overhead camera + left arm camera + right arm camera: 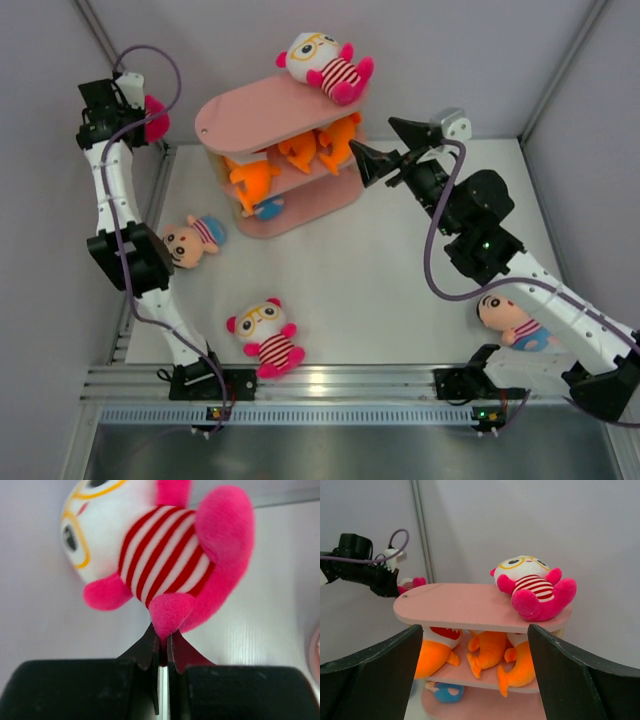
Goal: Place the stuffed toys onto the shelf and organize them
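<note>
My left gripper (163, 635) is shut on a pink foot of a white-faced stuffed toy (165, 555) with yellow glasses and red stripes, held up at the far left (155, 118) beside the pink shelf (262, 112). Another such doll (325, 65) lies on the shelf's top board. Three orange sharks (492, 650) fill the middle tier, and a blue-clad doll (445, 692) lies on the bottom tier. My right gripper (372, 133) stands open, facing the shelf's right end with nothing between its fingers (380, 670).
On the table lie a peach-faced striped doll (195, 238) at the left, a white-faced doll (265, 335) near the front, and a peach-faced doll (515, 322) partly under the right arm. Grey walls close in on both sides.
</note>
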`<action>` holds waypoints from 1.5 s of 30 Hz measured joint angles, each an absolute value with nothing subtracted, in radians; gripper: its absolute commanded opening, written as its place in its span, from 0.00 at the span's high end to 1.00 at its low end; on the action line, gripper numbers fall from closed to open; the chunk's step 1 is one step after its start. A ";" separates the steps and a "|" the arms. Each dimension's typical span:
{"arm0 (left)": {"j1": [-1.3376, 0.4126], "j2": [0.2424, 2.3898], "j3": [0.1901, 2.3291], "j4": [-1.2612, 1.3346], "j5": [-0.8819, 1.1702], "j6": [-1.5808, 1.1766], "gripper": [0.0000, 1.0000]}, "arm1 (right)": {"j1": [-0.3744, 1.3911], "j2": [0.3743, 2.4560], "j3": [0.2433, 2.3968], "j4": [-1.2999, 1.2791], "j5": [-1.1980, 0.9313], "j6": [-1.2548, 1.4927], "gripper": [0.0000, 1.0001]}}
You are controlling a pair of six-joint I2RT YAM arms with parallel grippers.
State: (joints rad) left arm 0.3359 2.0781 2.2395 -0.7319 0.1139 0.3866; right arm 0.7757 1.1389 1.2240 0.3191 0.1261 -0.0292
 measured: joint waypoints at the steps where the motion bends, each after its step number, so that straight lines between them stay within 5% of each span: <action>1: 0.341 2.046 2.231 -0.731 0.120 0.385 1.00 | 0.776 1.124 1.218 0.315 0.126 -0.025 0.14; 10: 0.307 1.760 2.140 -0.727 0.237 0.336 1.00 | 0.776 1.003 1.187 0.258 0.130 0.007 0.15; 22: -0.028 1.546 2.098 -0.783 0.271 0.355 1.00 | 0.776 0.971 1.184 0.137 0.130 0.046 0.15; 32: -0.369 1.587 2.085 -0.839 0.174 0.419 1.00 | 0.776 0.971 1.184 0.104 0.129 0.062 0.15; 45: -0.381 1.687 2.128 -0.841 0.065 0.432 1.00 | 0.776 0.971 1.184 0.102 0.130 0.064 0.14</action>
State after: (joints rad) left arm -0.3813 1.6875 2.1281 -0.8406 0.0654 0.4320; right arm 0.7757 0.9714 1.1843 0.1024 0.1303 0.0639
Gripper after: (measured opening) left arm 0.057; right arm 0.854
